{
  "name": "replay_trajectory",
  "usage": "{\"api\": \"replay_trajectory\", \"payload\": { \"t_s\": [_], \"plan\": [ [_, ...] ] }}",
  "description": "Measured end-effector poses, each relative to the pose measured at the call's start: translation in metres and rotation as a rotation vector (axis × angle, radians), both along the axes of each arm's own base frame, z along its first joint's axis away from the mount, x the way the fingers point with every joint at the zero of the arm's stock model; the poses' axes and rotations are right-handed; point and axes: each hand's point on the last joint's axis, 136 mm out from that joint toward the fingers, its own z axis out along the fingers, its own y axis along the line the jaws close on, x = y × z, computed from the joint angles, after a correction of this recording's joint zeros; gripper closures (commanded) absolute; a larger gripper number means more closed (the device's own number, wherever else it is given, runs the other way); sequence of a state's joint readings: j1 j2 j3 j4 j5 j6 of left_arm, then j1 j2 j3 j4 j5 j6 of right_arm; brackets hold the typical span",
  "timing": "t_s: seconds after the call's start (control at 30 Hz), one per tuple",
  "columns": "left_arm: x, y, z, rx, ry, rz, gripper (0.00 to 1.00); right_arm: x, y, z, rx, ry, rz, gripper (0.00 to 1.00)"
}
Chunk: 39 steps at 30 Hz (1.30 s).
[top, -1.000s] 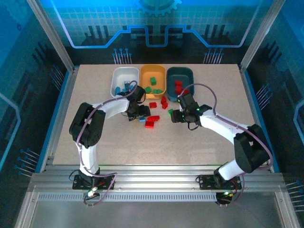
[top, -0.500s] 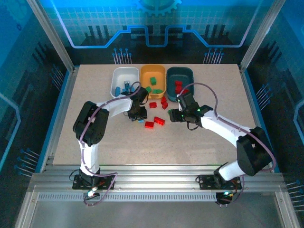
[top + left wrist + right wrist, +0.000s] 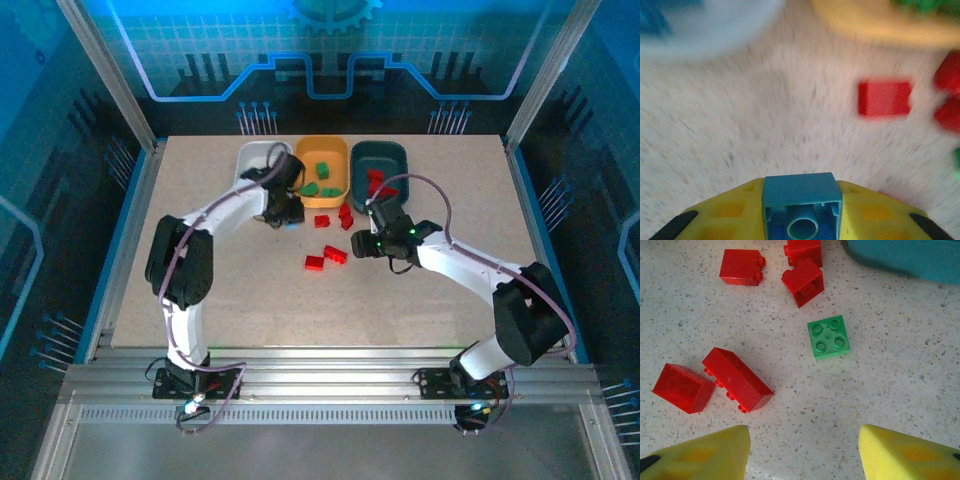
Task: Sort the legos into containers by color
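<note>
Beside the white tray (image 3: 246, 168), the left end effector (image 3: 800, 222) has closed on a blue brick (image 3: 801, 197) and carried it away from the red bricks (image 3: 330, 256), ready to drop, while the right end effector (image 3: 805, 450) hangs wide over a green brick (image 3: 828, 336).

A pale, speckled table (image 3: 250, 300) sits in the middle of the top view. Behind it, at the top of the frame, is a blue wall (image 3: 200, 40) with bright glowing lines and a gear shape (image 3: 335, 10). Shiny metal posts (image 3: 105, 70) stand at the upper left and upper right. Dark blue side walls (image 3: 40, 250) are at the left and right. Silver rails (image 3: 330, 390) run along the bottom.
</note>
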State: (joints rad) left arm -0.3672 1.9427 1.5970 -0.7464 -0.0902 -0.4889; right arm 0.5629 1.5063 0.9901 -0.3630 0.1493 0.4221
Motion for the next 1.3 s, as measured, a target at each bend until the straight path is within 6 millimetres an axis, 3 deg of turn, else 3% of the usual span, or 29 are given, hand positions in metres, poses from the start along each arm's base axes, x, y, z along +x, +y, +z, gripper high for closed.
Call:
{"api": "replay_trajectory", "payload": {
  "t_s": [0.17, 0.3, 0.6, 0.83, 1.0, 1.13, 1.23, 1.3],
  "plan": [
    [0.05, 0.064, 0.047, -0.035, -0.121, 0.132, 0.73, 0.0, 0.0, 0.0, -0.001, 0.0, 0.001, 0.4],
    [0.077, 0.104, 0.061, -0.06, -0.153, 0.198, 0.72, 0.0, 0.0, 0.0, -0.002, 0.0, 0.004, 0.39],
    [0.108, 0.128, 0.041, -0.125, -0.106, 0.222, 0.57, 0.0, 0.001, -0.001, -0.004, 0.004, 0.008, 0.38],
    [0.121, 0.128, 0.02, -0.16, -0.064, 0.21, 0.48, -0.001, 0.0, 0.0, -0.01, 0.008, 0.012, 0.38],
    [0.118, 0.122, 0.008, -0.189, -0.022, 0.2, 0.44, -0.002, 0.001, 0.0, -0.015, 0.008, 0.02, 0.35],
    [0.11, 0.116, 0.019, -0.224, -0.042, 0.191, 0.35, -0.001, 0.015, 0.003, -0.032, 0.013, 0.086, 0.33],
    [0.078, 0.111, 0.038, -0.272, -0.066, 0.198, 0.21, 0.008, 0.045, -0.003, -0.066, 0.016, 0.176, 0.33],
    [0.043, 0.106, 0.059, -0.319, -0.108, 0.206, 0.16, 0.008, 0.065, -0.017, -0.096, 0.033, 0.237, 0.32]
  ]
}}
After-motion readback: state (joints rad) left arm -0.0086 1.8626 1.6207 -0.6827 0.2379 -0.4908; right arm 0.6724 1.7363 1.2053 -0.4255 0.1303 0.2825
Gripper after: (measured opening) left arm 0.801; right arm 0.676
